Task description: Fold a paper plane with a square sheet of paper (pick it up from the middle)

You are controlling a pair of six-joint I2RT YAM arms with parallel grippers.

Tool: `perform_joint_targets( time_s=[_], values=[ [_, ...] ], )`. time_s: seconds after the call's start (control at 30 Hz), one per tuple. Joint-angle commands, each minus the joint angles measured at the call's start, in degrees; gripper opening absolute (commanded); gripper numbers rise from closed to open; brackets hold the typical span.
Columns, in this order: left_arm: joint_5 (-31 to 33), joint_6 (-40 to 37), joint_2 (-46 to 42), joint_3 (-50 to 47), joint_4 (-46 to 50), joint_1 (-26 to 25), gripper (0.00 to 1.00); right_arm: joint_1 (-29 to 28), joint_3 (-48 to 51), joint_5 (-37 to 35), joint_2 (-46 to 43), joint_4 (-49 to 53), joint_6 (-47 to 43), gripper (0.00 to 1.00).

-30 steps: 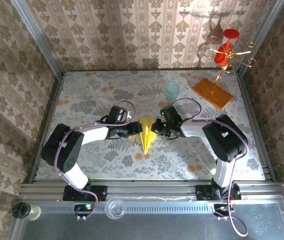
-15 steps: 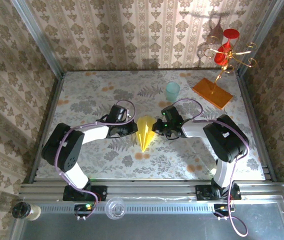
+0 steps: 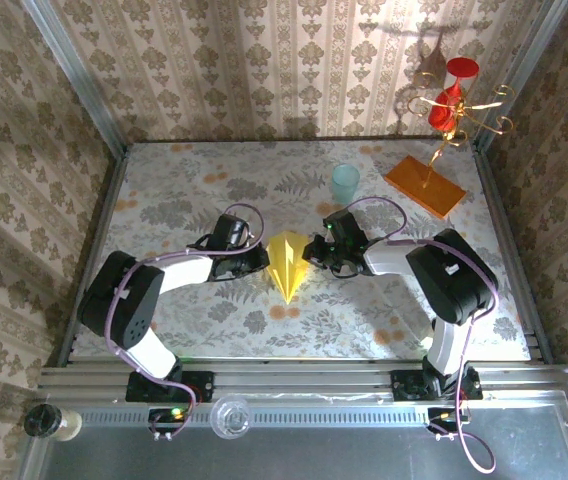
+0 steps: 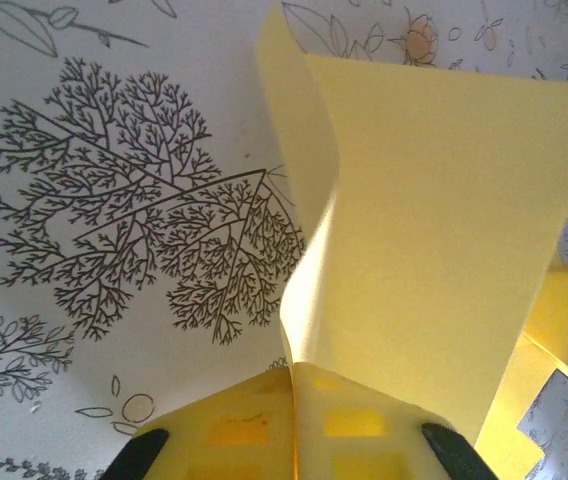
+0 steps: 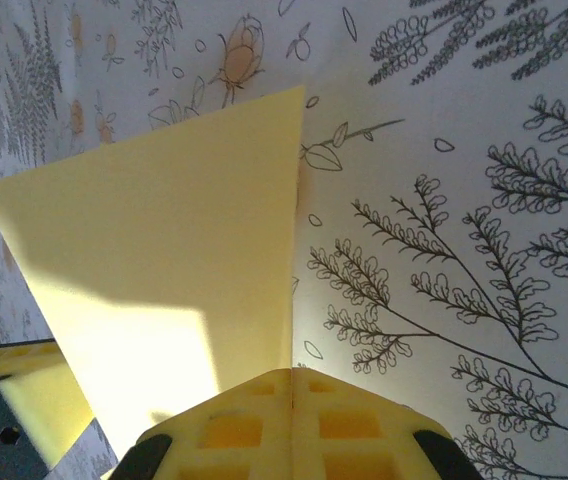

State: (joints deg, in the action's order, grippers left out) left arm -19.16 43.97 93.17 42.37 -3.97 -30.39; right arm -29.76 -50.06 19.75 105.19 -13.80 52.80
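Note:
The square sheet of paper is folded into a yellow, kite-shaped paper plane [image 3: 287, 265] lying mid-table with its tip toward the arms. My left gripper [image 3: 261, 258] is at its left edge and my right gripper [image 3: 312, 252] at its right edge. In the left wrist view the left gripper [image 4: 297, 372] is shut on a curling wing of the plane [image 4: 444, 220], which rises from between the yellow pads. In the right wrist view the right gripper [image 5: 293, 375] is shut on the edge of the other wing [image 5: 164, 270].
A pale teal cup [image 3: 344, 183] stands just behind the right gripper. An orange slab [image 3: 424, 186] with a gold stand carrying red pieces [image 3: 449, 100] sits at the back right. Patterned walls close the table on three sides.
The left gripper has shut on the plane's left wing and drawn it leftward, so the plane looks wider than before. The right gripper has kept its hold.

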Motion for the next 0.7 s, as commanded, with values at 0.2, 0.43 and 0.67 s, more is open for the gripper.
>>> perform_joint_targets(
  time_s=[0.2,0.43,0.67],
  values=[
    [0.5,0.0,0.0,0.9,2.5,0.2,0.18,0.2,0.0,1.0,1.8,-0.4,0.9,0.01],
    [-0.5,-2.4,-5.6,3.2,7.7,-0.5,0.37,0.2,-0.2,1.3,1.6,-0.2,1.1,0.01],
    [0.8,-4.1,-8.8,4.7,13.8,-4.6,0.42,0.2,-0.2,1.3,1.7,-0.3,1.4,0.01]
  ],
)
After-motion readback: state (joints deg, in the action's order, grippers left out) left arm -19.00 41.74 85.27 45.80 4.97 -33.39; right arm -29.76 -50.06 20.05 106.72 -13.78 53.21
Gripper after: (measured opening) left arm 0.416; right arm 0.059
